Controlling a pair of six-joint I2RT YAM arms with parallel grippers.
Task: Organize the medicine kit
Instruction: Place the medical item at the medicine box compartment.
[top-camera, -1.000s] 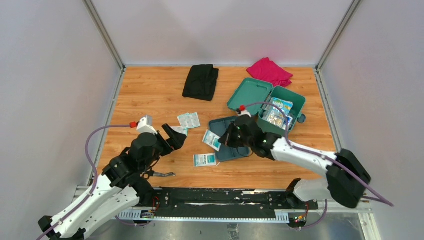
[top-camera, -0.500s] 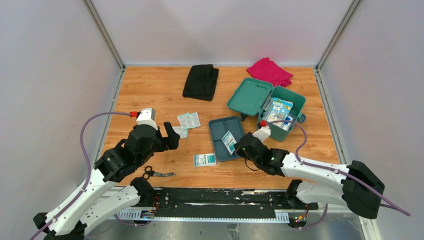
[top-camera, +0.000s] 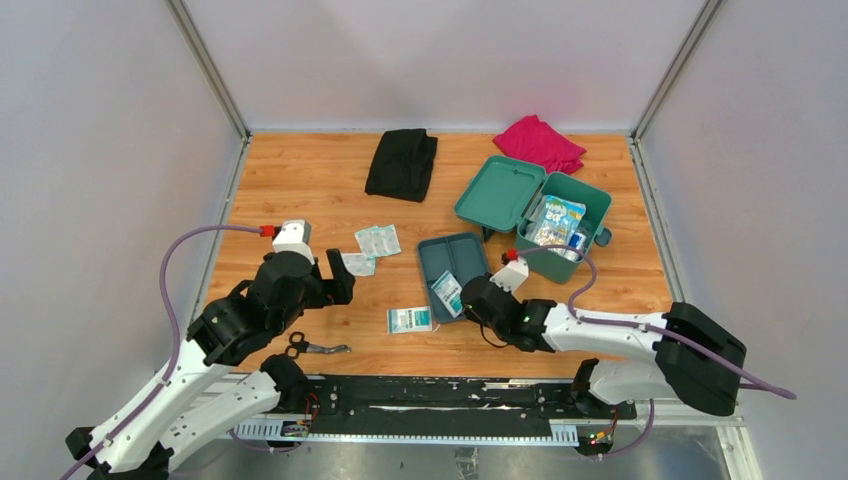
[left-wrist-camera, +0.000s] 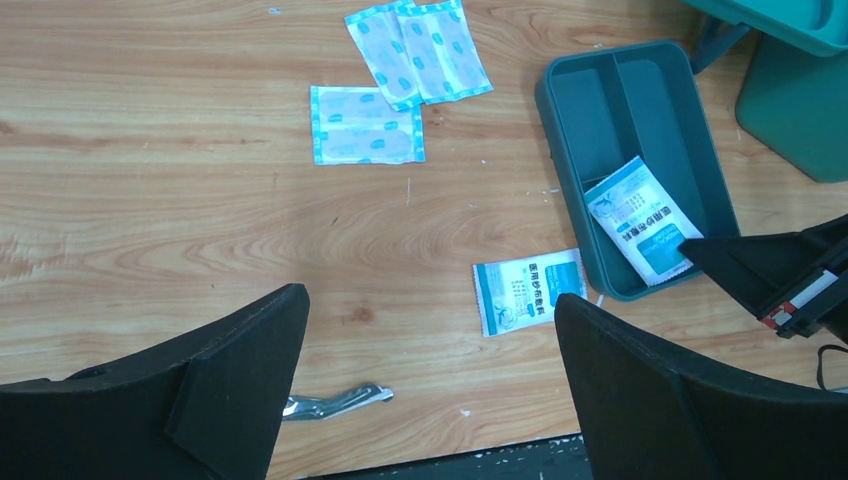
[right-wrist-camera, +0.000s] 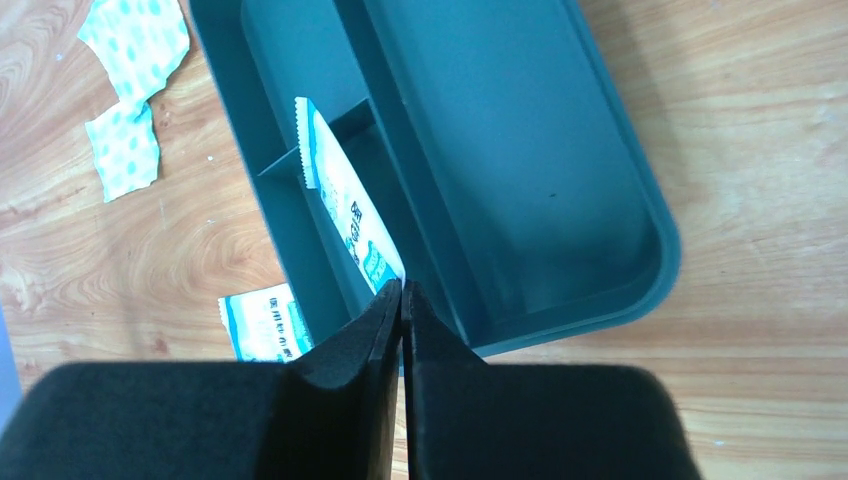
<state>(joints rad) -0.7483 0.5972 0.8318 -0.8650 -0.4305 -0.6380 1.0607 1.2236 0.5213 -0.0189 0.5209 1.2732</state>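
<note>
The right gripper (right-wrist-camera: 401, 290) had its fingers pressed together on the near corner of one sachet (right-wrist-camera: 345, 200). This sachet ran ahead from the fingertips, with its long axis along the narrow compartment of the tray (right-wrist-camera: 520, 150). The medicine kit (top-camera: 596, 200) stood open to the right of these fingers, past the tray. The left gripper (left-wrist-camera: 430, 297) hung with fingers wide apart, holding nothing. I counted two sachets, three plasters (left-wrist-camera: 365, 138) and one pair of scissors (left-wrist-camera: 335, 403). The second sachet (left-wrist-camera: 528, 290) lay just left of the right fingers, outside the tray, and the right arm seemed nearer to it.
</note>
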